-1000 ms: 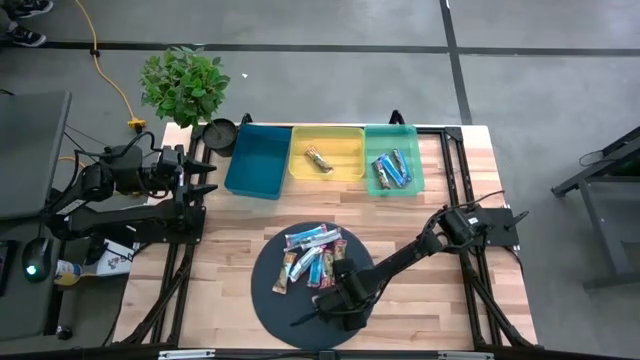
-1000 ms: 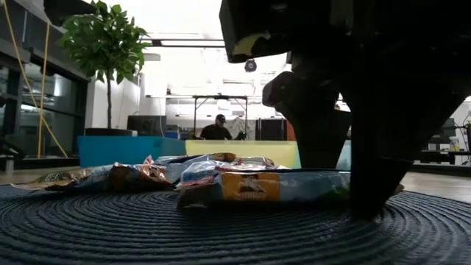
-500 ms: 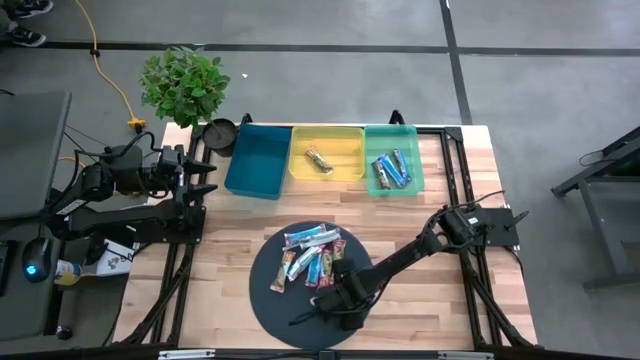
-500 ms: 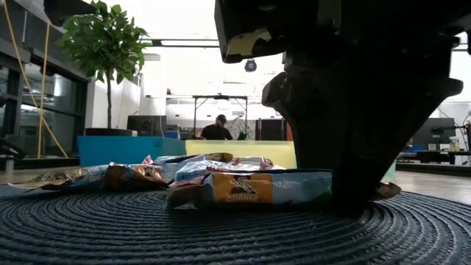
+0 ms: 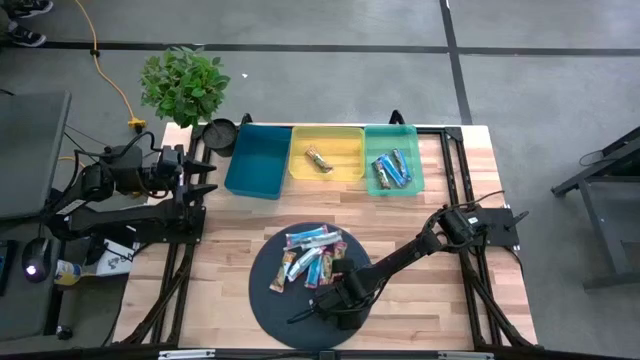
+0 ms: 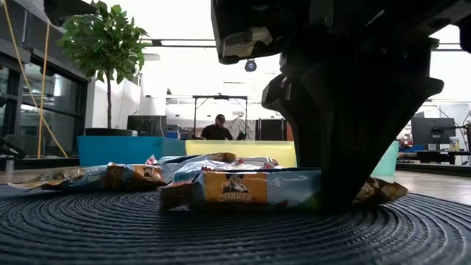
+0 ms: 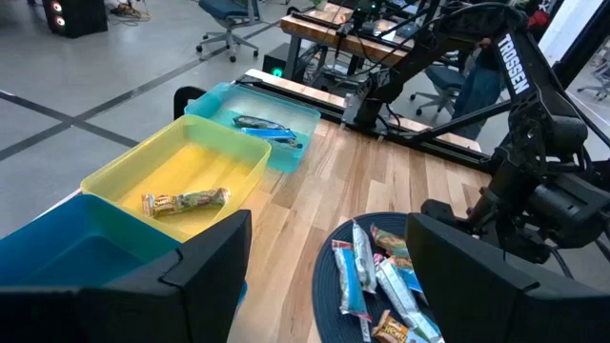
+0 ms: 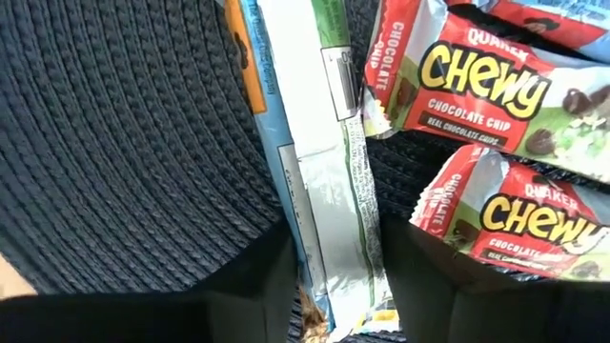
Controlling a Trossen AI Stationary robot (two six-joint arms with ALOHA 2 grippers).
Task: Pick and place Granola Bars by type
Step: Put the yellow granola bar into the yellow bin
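A: What's nearest on my screen?

B: In the low view the right end effector (image 6: 335,199) fills the upper right of the frame, down on the dark round mat (image 6: 221,235). Its fingers straddle one end of a blue-and-silver bar (image 8: 319,181); they sit either side of the wrapper, partly open, and I can't tell whether they have pinched it yet.

A: And the other Granola Bars?

B: From above, the pile (image 5: 310,258) lies in the middle of the mat, lower centre of the frame. Two red chocolate-chip bars (image 8: 477,86) lie just beside the straddled one.

A: Farther back?

B: Three bins stand along the counter's (image 5: 230,240) upper edge: the blue bin (image 5: 258,160), then the yellow bin (image 5: 345,165) with one bar in it, then the green bin (image 5: 372,150) holding blue bars.

A: The other arm?

B: My left end effector (image 5: 205,177) waits at the left edge of the counter, fingers wide apart and holding nothing. A potted plant (image 5: 183,82) stands at the upper left.
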